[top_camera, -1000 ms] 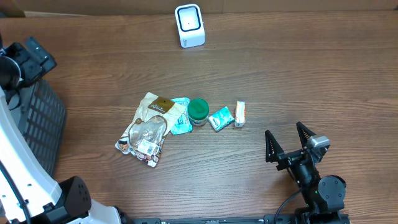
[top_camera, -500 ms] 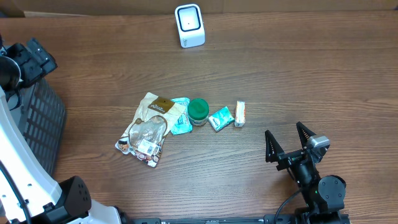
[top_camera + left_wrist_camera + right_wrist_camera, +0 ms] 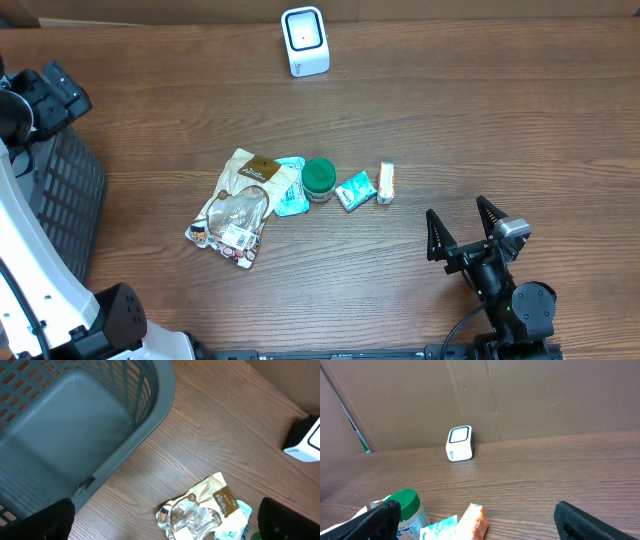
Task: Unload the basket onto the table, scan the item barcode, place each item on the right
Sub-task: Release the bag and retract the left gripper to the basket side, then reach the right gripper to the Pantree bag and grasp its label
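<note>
Lying in a row on the wooden surface (image 3: 500,120) were a tan pouch (image 3: 236,207), a teal packet (image 3: 291,187), a green-lidded jar (image 3: 319,178), a smaller teal packet (image 3: 355,189) and a white-and-orange box (image 3: 386,183), none held. The white scanner (image 3: 305,40) stood well apart at the far edge. The right fingers (image 3: 434,240) were spread wide and empty near the box. The left fingers (image 3: 40,522) gaped empty above the grey basket (image 3: 75,420).
</note>
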Robot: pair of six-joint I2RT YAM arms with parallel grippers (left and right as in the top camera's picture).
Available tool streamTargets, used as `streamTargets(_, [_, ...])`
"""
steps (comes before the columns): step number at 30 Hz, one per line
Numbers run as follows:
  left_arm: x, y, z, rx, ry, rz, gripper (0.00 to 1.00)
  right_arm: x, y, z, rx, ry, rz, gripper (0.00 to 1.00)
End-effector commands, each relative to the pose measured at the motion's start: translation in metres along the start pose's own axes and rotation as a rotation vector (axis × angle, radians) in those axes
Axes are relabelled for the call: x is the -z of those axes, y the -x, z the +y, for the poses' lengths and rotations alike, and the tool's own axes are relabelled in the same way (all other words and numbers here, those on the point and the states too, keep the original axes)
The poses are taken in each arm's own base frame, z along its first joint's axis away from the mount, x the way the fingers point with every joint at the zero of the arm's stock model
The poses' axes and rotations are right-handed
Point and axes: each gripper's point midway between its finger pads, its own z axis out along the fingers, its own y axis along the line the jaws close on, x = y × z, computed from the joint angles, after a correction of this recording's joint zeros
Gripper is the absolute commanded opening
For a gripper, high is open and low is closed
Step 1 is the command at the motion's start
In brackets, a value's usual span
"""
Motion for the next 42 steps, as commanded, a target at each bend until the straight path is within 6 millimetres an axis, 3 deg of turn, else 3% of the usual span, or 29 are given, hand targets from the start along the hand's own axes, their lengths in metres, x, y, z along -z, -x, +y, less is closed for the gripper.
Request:
streamTargets(1, [0.012, 0.001, 0.001, -0.018, -0.001, -0.036, 1.00, 0.000, -0.002, -0.001, -0.002, -0.004, -0.004, 1.00])
streamTargets(24, [0.012, 0.001, 0.001, -0.018, -0.001, -0.036, 1.00, 0.000, -0.002, 0.000, -0.002, 0.000, -0.003, 1.00])
streamTargets(29, [0.012, 0.001, 0.001, -0.018, -0.001, -0.036, 1.00, 0.000, -0.004, 0.008, -0.130, 0.046, 0.013, 1.00])
streamTargets(35, [0.012, 0.001, 0.001, -0.018, -0.001, -0.036, 1.00, 0.006, -0.007, 0.047, -0.136, 0.268, 0.083, 1.00])
streamTargets(42, [0.012, 0.001, 0.001, -0.018, -0.001, -0.036, 1.00, 0.013, 0.028, 0.075, -0.245, 0.354, 0.194, 1.00])
